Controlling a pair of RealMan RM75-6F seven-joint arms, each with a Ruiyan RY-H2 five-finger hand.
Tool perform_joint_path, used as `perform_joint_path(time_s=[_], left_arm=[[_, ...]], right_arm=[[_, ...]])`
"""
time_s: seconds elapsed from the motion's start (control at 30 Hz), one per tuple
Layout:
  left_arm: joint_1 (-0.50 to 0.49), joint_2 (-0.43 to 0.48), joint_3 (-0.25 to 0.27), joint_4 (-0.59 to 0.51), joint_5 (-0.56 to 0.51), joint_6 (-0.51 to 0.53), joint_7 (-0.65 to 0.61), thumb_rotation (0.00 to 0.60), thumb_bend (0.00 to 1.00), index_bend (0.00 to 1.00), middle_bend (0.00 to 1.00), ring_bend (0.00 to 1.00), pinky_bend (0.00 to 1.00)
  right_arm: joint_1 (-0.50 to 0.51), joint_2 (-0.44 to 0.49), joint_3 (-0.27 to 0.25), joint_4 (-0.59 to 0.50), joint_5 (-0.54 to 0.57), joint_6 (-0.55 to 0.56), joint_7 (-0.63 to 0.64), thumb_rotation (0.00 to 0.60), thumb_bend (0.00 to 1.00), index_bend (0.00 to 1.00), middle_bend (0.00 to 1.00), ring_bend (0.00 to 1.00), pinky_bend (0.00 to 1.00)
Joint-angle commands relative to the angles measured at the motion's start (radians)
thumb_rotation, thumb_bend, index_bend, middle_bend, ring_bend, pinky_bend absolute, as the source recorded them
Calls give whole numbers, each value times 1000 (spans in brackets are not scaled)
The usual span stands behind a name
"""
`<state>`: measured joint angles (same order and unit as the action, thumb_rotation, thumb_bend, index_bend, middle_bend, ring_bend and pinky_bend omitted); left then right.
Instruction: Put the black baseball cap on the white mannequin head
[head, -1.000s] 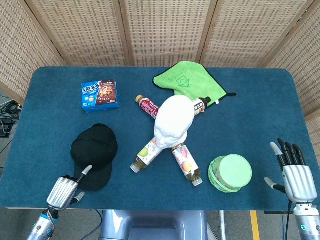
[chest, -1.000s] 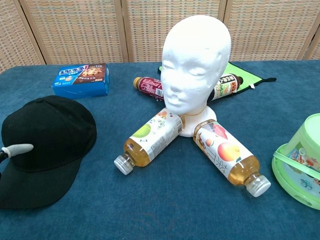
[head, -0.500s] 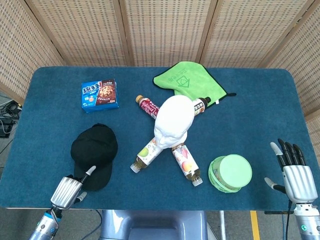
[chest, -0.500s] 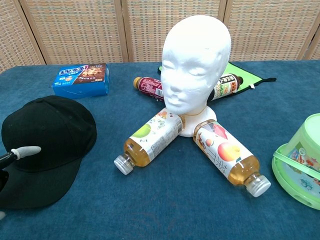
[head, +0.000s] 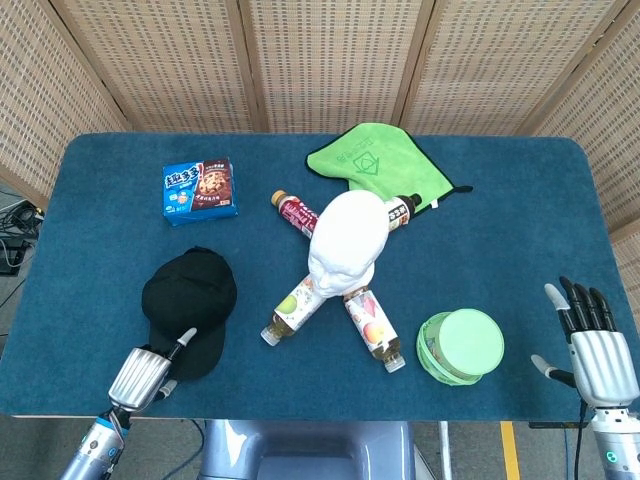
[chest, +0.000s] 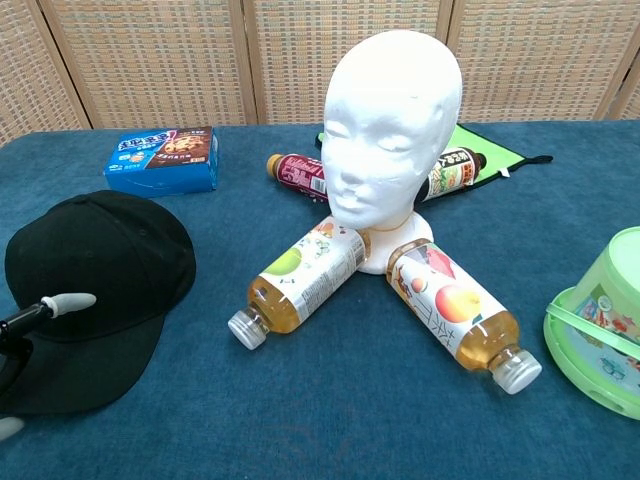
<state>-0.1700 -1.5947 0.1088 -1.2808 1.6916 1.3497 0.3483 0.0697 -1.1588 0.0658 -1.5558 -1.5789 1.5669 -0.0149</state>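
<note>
The black baseball cap (head: 190, 295) lies flat at the table's front left, with its brim toward the front edge. The white mannequin head (head: 345, 235) stands upright and bare at the table's centre, about a cap's width to the right of the cap. My left hand (head: 145, 372) is at the cap's brim. One pale fingertip (chest: 72, 301) lies over the brim, and another fingertip (chest: 8, 428) shows below its edge. How firmly the hand holds the brim is hidden. My right hand (head: 595, 350) hovers at the front right edge, holding nothing, its fingers spread.
Several drink bottles lie around the mannequin's base, among them a green-label one (head: 293, 309) and a peach-label one (head: 370, 325). A green tub (head: 462, 345) sits at the front right, a green cloth (head: 375, 160) behind the head, and a blue cookie box (head: 200, 188) at the back left.
My left hand has slid a little to the right along the front edge, its fingertip further across the brim. The cap shifted slightly right. My right hand barely moved.
</note>
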Motion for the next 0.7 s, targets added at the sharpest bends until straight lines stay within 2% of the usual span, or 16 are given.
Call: perform_joint_path(time_s=[0.03, 0.37, 0.47, 0.63, 0.7], left_arm=[[-6, 4, -1, -10, -6, -11, 13, 600, 250, 92, 705, 768, 695], [-17, -8, -16, 1, -19, -18, 8, 600, 295, 109, 708, 768, 695], [-20, -13, -18, 10, -17, -13, 4, 600, 344, 124, 714, 771, 695], [-22, -25, -26, 36, 0, 20, 4, 600, 485, 181, 727, 783, 695], [-21, -33, -31, 53, 9, 39, 7, 600, 507, 200, 733, 787, 696]], right_arm=[[0, 1, 0, 0, 0, 0, 3, 600, 27, 0, 0, 0, 0], [-3, -3, 4, 6, -5, 14, 11, 600, 27, 0, 0, 0, 0], [-3, -4, 4, 6, -6, 13, 9, 600, 27, 0, 0, 0, 0], [-3, -4, 4, 6, -6, 14, 9, 600, 28, 0, 0, 0, 0], [-4, -4, 4, 6, -7, 16, 10, 600, 28, 0, 0, 0, 0]])
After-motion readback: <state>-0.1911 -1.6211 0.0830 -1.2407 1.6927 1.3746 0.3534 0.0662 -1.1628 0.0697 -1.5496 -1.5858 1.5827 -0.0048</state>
